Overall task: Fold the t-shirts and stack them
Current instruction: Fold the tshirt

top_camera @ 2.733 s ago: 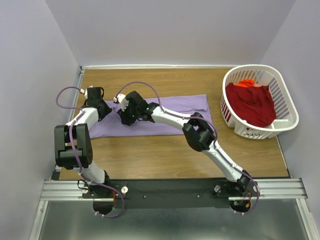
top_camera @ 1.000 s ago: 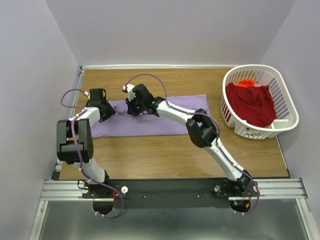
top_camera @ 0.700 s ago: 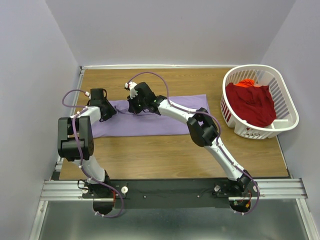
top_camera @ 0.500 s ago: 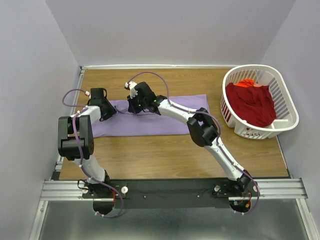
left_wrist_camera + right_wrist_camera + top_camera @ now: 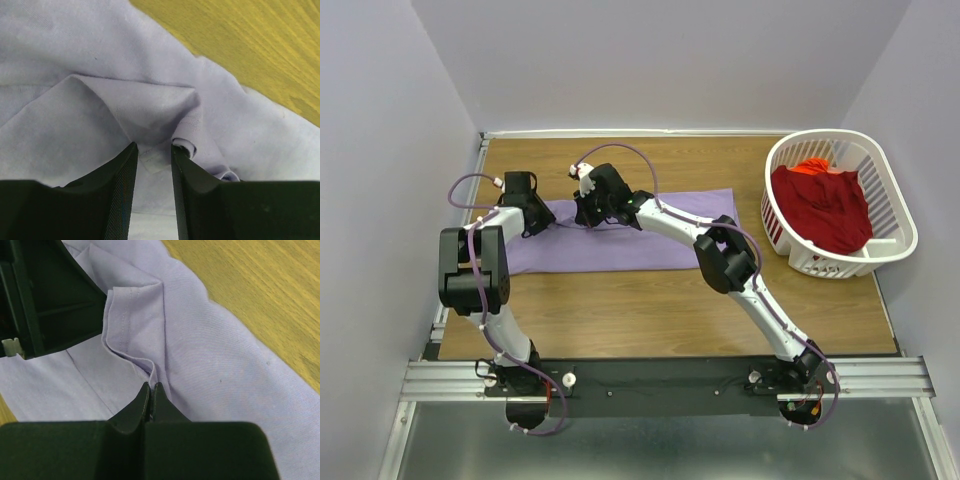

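A wooden table (image 5: 620, 310) with brown grain is filling the middle of the top view; a white slatted plastic laundry basket (image 5: 825, 263) is sitting on its far right part, close to the right wall; a thin white trim strip (image 5: 620, 133) is running along the table's far edge; pale lilac walls (image 5: 660, 60) are closing in on three sides; an aluminium rail (image 5: 880, 380) is spanning the near edge; a grey metal panel (image 5: 670, 445) is lying below it; the table is showing at upper right in both wrist views.

Open table (image 5: 650, 300) nearside; basket (image 5: 778, 232) at far-right corner
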{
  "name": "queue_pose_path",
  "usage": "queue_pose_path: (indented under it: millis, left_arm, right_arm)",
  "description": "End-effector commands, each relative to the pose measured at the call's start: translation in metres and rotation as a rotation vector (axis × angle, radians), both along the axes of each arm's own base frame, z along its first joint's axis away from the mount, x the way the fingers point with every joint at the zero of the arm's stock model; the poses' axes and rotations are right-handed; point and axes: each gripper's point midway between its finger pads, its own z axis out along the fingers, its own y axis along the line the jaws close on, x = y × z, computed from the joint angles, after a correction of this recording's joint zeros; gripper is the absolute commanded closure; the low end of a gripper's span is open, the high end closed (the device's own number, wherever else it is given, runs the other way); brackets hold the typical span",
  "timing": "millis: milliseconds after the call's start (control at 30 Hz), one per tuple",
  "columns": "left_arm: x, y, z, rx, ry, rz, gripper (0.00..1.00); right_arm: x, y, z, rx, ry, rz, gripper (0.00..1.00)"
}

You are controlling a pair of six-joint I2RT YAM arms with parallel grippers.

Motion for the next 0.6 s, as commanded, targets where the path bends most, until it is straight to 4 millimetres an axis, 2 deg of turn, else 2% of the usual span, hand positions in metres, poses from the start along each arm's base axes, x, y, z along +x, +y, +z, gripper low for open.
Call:
queue_pose_path:
  millis: [0, 133, 333, 500, 567]
  left_arm:
    - [0.002, -0.003, -0.002, -0.008, 0.011, -0.005, 0.60]
    - [-0.001, -0.002, -0.005, -0.001, 0.023, 0.001, 0.64]
    - [-0.010, -0.005, -0.005, 0.005, 0.035, 0.006, 0.64]
    - [-0.008, -0.005, -0.005, 0.015, 0.034, 0.007, 0.64]
    - [-0.006, -0.007, -0.009, 0.006, 0.042, 0.001, 0.66]
  right_arm:
    - [-0.001, 0.003, 0.008, 0.027, -0.001, 0.012, 0.99]
    - [-0.002, 0.003, 0.009, 0.028, -0.003, 0.014, 0.98]
    - [-0.001, 0.002, 0.011, 0.028, -0.008, 0.013, 0.99]
    - [-0.001, 0.003, 0.010, 0.029, -0.004, 0.014, 0.99]
    - [-0.002, 0.003, 0.010, 0.031, -0.002, 0.014, 0.99]
